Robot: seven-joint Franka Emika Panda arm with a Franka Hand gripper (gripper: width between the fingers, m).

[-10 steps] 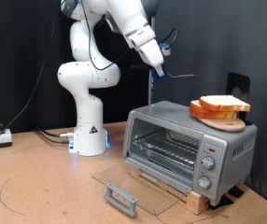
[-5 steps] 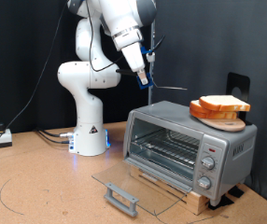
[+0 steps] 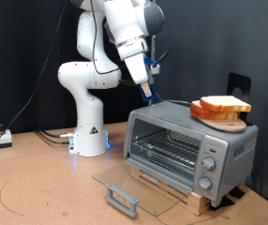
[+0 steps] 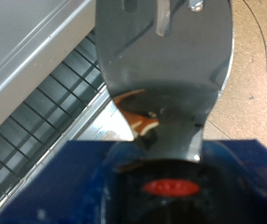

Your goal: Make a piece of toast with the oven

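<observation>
Two alike slices of toast (image 3: 222,103) lie stacked on a round wooden board (image 3: 220,116) on top of the silver oven (image 3: 190,141). The oven's glass door (image 3: 134,184) is dropped open, showing the bare wire rack (image 3: 167,150). My gripper (image 3: 148,82) hangs above the oven's top corner on the exterior view's left, shut on a black-handled metal spatula (image 3: 171,99) whose blade slopes down towards the oven top. In the wrist view the spatula blade (image 4: 166,65) fills the middle, with the rack (image 4: 49,121) and oven top (image 4: 21,37) behind it. My fingers are hidden there.
The oven stands on a low wooden base (image 3: 171,192) on a brown table (image 3: 50,187). The robot's white base (image 3: 89,136) stands at the back, left of the oven. Cables (image 3: 40,136) and a small box (image 3: 0,138) lie at the far left. A dark wall is behind.
The arm swung left and then came down. The spatula, held level high above the oven a second ago, now slopes down close to the oven's top. The toast has not moved.
</observation>
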